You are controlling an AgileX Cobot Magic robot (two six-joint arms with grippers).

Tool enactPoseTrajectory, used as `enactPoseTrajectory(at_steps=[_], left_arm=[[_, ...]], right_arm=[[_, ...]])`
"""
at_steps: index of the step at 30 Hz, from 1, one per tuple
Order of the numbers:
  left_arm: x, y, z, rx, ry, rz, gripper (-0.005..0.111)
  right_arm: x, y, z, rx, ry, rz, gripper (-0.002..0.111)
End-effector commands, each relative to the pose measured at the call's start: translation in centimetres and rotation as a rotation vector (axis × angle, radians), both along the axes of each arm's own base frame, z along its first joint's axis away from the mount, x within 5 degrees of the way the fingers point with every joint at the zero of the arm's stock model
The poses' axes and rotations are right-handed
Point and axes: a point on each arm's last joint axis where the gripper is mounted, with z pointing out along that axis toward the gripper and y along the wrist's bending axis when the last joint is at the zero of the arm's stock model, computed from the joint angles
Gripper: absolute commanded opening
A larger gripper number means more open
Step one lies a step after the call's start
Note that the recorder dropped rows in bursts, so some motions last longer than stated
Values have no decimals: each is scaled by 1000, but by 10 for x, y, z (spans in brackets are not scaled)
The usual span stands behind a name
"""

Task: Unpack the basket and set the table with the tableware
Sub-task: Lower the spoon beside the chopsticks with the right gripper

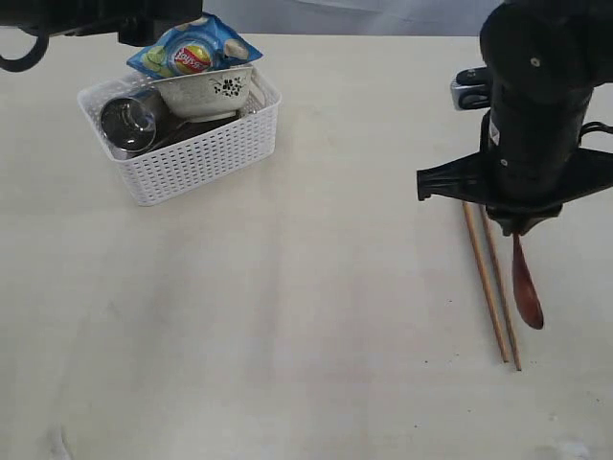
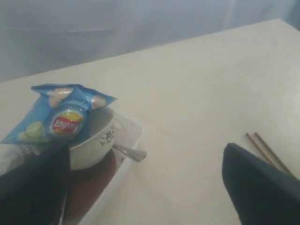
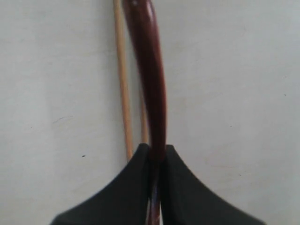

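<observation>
The white lattice basket (image 1: 196, 153) stands at the table's (image 1: 287, 316) far left. It holds a steel cup (image 1: 129, 123) and a cream floral bowl (image 1: 206, 91), with a blue chip bag (image 1: 194, 53) on top. The left wrist view also shows a silver handle (image 2: 131, 153) and a reddish-brown plate (image 2: 91, 183) under the bowl (image 2: 91, 145). My left gripper (image 2: 150, 197) is open above the table beside the basket rim (image 2: 129, 131), holding nothing. My right gripper (image 3: 157, 154) is shut on the handle of the dark red spoon (image 3: 150, 70), low over the table. The chopsticks (image 1: 490, 287) lie just left of the spoon (image 1: 526, 287).
The chip bag (image 2: 58, 117) leans over the bowl and covers part of the basket's contents. The right arm's black body (image 1: 532, 115) stands over the far ends of the chopsticks. Bare tabletop stretches across the middle and the front left.
</observation>
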Motion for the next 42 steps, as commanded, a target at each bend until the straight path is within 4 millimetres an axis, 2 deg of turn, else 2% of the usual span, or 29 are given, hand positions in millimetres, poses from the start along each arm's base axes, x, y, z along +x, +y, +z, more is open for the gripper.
enactPoseTrajectory(at_steps=[1, 5, 8, 14, 22, 42], left_arm=[[0, -1, 0, 8, 0, -7, 81], [0, -1, 0, 8, 0, -7, 81], [0, -1, 0, 8, -2, -6, 81], [0, -1, 0, 8, -2, -6, 81], [-1, -1, 0, 11, 6, -6, 81], [-1, -1, -1, 14, 13, -7, 81]], right_arm=[[4, -8, -17, -164, 53, -44, 0], [12, 3, -46, -112, 83, -31, 0], [16, 8, -53, -71, 76, -18, 0], [16, 12, -55, -31, 73, -17, 0], [10, 29, -56, -8, 51, 65, 0], [12, 37, -58, 89, 19, 27, 0]])
